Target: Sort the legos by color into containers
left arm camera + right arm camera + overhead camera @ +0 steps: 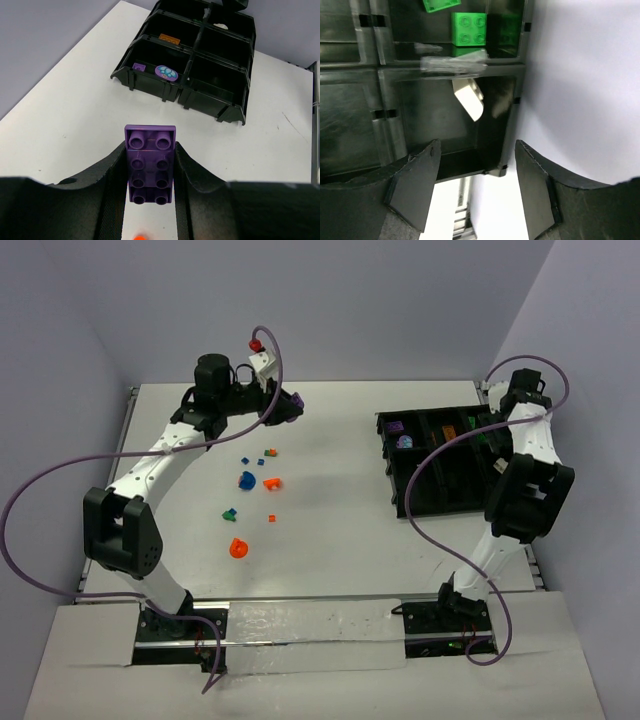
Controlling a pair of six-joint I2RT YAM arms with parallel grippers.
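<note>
White table (330, 440), left gripper (150, 146) clamped on purple brick (150, 167), right gripper (477, 145) wide apart, empty, over black tray (380, 125)

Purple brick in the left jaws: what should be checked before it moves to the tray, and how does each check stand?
1. The purple brick is clamped between the left jaws: ok.
2. The target compartment of the tray holds purple pieces: ok.
3. The right arm stands apart from that compartment: ok.
4. The right jaws are open and hold nothing: ok.
5. The brick is high enough to pass the tray wall: ok.
</note>
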